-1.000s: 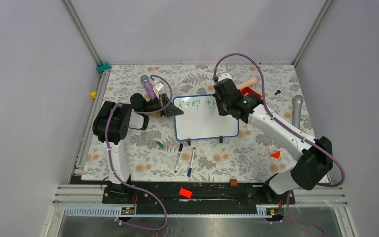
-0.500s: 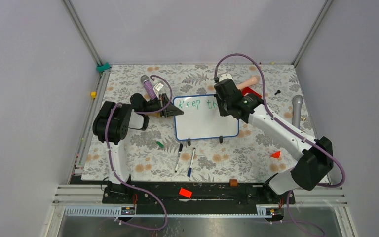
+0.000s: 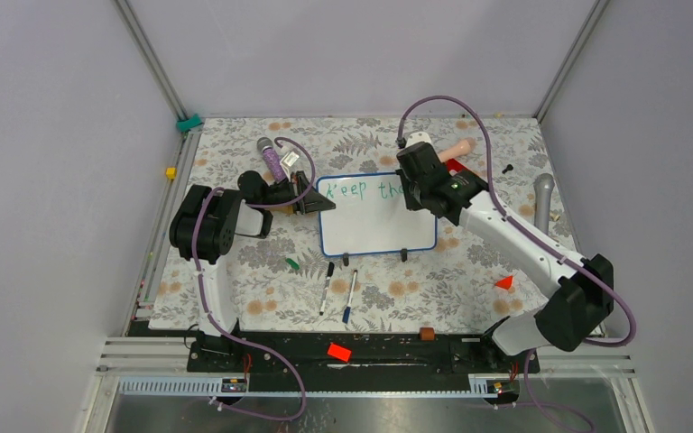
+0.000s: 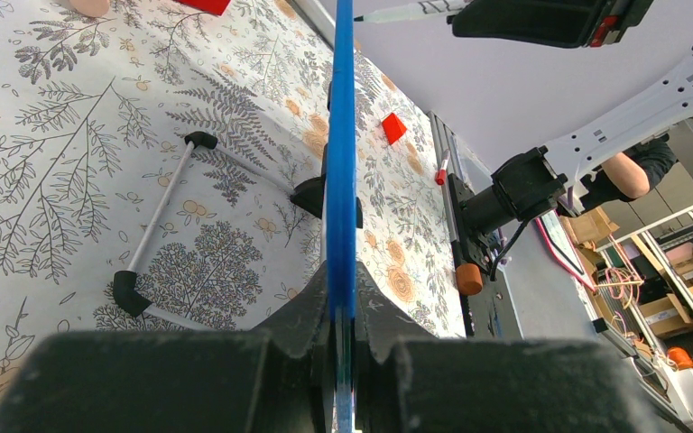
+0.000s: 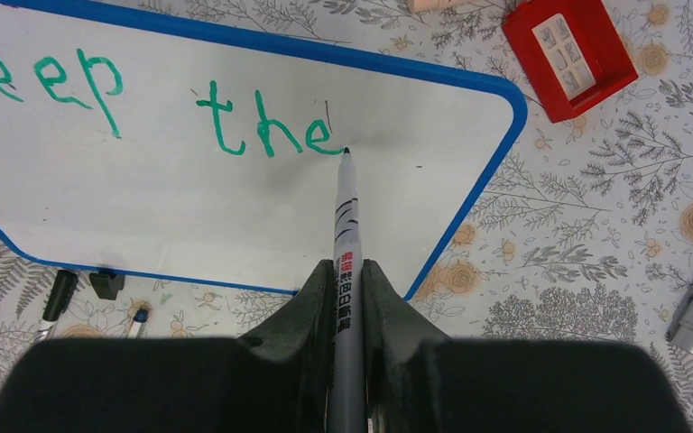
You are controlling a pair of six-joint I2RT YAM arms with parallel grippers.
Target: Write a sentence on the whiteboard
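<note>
Right pincer (image 5: 347,271) grips a thin marker (image 5: 345,203), its tip at the end of the green words (image 5: 266,128). Left pincer (image 4: 341,316) pinches the blue rim of the whiteboard (image 5: 189,207) on the counter (image 3: 262,271). The board looks light, stiff and slippery, so the rim seems the best place to hold.

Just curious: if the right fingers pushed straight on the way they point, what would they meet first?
Probably the whiteboard; the marker in the right fingers seems to touch it beside the green writing.
</note>
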